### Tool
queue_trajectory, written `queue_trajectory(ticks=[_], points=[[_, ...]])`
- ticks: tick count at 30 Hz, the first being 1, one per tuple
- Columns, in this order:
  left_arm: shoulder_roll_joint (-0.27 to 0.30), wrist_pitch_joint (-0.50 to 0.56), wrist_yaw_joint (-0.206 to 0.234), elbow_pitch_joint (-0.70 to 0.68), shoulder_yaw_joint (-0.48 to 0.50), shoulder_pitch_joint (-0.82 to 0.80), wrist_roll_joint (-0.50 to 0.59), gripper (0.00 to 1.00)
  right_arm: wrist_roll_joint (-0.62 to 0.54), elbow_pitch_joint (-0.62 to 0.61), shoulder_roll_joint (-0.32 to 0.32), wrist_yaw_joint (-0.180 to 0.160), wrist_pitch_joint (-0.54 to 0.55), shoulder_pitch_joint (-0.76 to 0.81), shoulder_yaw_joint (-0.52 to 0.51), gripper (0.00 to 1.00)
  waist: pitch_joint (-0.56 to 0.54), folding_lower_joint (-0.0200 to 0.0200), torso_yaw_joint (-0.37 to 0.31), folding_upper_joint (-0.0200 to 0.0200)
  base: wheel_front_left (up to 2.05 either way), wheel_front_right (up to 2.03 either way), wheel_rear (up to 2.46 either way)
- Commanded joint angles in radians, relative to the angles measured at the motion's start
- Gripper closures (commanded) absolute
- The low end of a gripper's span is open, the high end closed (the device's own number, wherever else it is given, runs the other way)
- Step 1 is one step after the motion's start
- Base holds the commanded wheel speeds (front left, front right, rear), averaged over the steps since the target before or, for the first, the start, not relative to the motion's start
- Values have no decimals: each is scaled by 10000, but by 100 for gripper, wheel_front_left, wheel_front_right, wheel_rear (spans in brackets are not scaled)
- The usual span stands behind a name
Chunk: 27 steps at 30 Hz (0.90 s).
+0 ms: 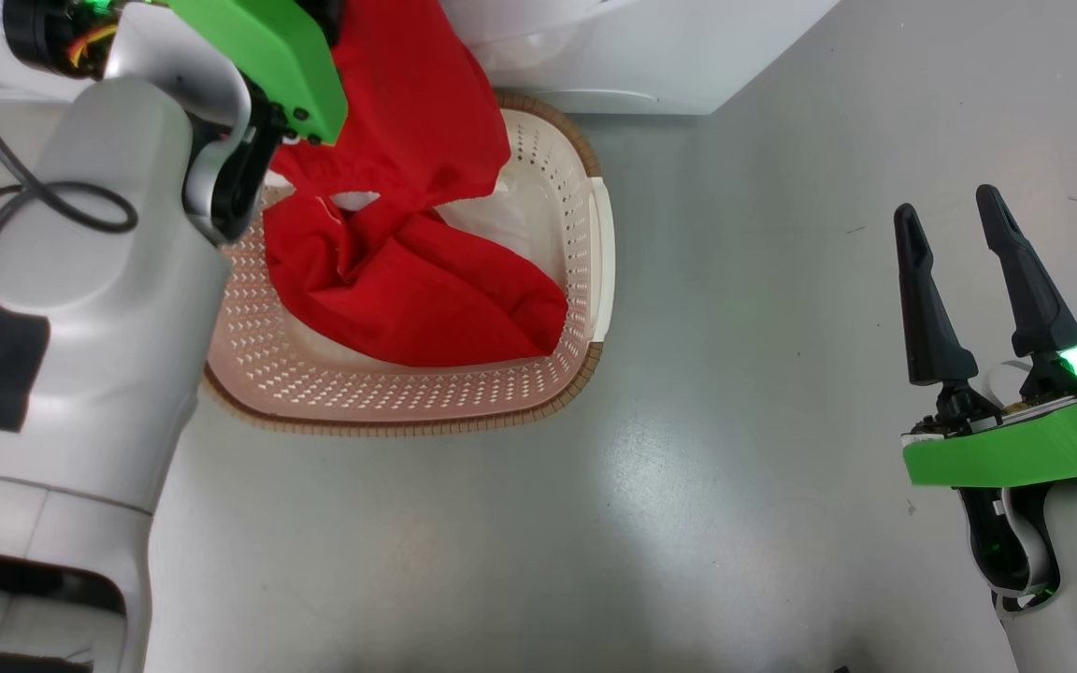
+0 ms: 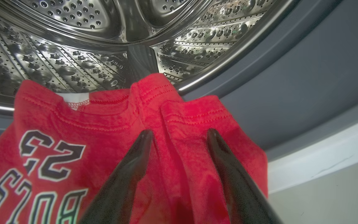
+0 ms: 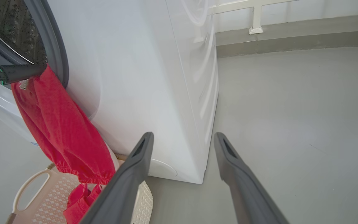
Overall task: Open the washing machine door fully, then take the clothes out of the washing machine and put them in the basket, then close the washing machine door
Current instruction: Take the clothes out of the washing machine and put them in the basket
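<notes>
1. My left gripper (image 2: 179, 132) has its two dark fingers spread wide, pinching nothing. The tips point at the mouth of the washing machine (image 3: 135, 77).
2. The clothes (image 2: 82, 121), a red jersey, lie beneath those open fingers, with a fold of fabric running down the gap between them. Left of the left finger the jersey shows its "23" upside down.
3. Just past the fingertips I see the steel drum (image 2: 73, 62). The grey gasket (image 2: 291, 77) curves away to the right of the right finger.
4. In the head view the jersey hangs from the machine's mouth down into the basket (image 1: 389, 393), where its lower end lies bunched. A bit of white cloth (image 1: 501, 224) shows under it.
5. The basket sits on the grey floor (image 1: 688, 467), just beside the front of the washing machine.
6. My right gripper (image 1: 948, 203) has its fingers apart with nothing between them. It hangs over bare floor, well to the right of the basket.
7. In the right wrist view, the machine's white corner stands beyond the fingertips. The basket and the hanging jersey lie to the left of the left finger.
</notes>
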Motion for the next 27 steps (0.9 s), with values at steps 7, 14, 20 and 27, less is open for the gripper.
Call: queue_trajectory(ticks=[7,14,20,27], points=[[548,-484,-57,286,-511,-388,-787,100,-35,-210,-14,73,-65,131,190,0,-62,0,14,-1,0,0,0],[673,-1211,-57,381,-1073,-355,-1253,100,-49,-206,-35,73,-65,184,180,0,-164,0,103,-1,0,0,0],[833,-2044,-57,167,-1092,181,-1461,100,-39,-184,-23,73,-65,316,202,0,-348,0,140,-1,0,0,0],[1025,-2218,259,-1591,-178,1634,-1199,100,-43,-202,-21,73,-65,484,183,0,-507,0,233,-1,0,0,0]])
